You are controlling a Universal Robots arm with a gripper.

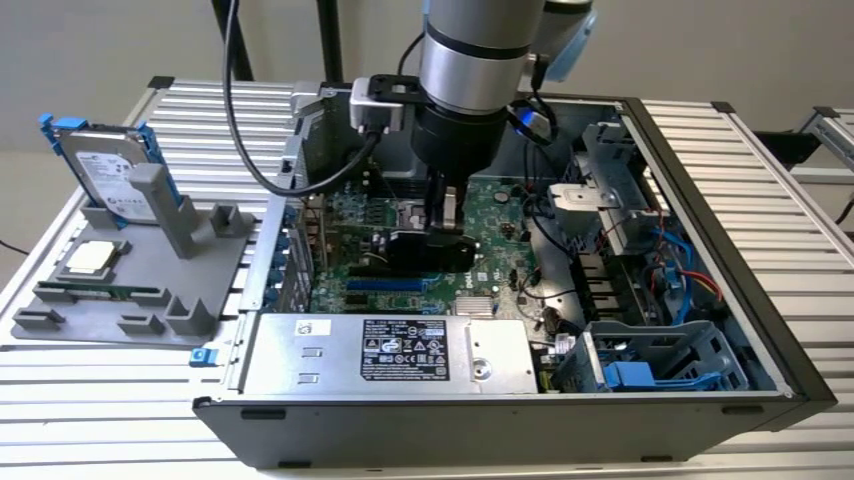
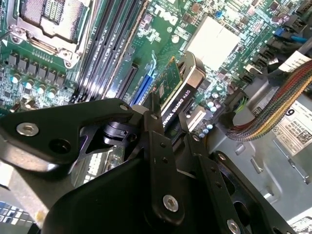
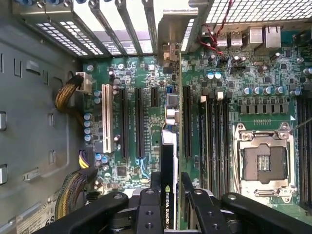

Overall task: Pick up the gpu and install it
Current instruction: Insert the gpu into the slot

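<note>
Now, tool clamped on the gpu, card held on edge inside the case, just above the motherboard. Best kept upright and parallel to the long slots, bracket end toward the rear openings, then pressed down evenly.

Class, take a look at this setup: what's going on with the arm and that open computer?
The arm's gripper is shut on the gpu, holding it edge-down over the green motherboard inside the open computer case. In both wrist views the card hangs just above the long expansion slots; whether it touches one is unclear. Outside the case, a grey holder carries a hard drive.
</note>
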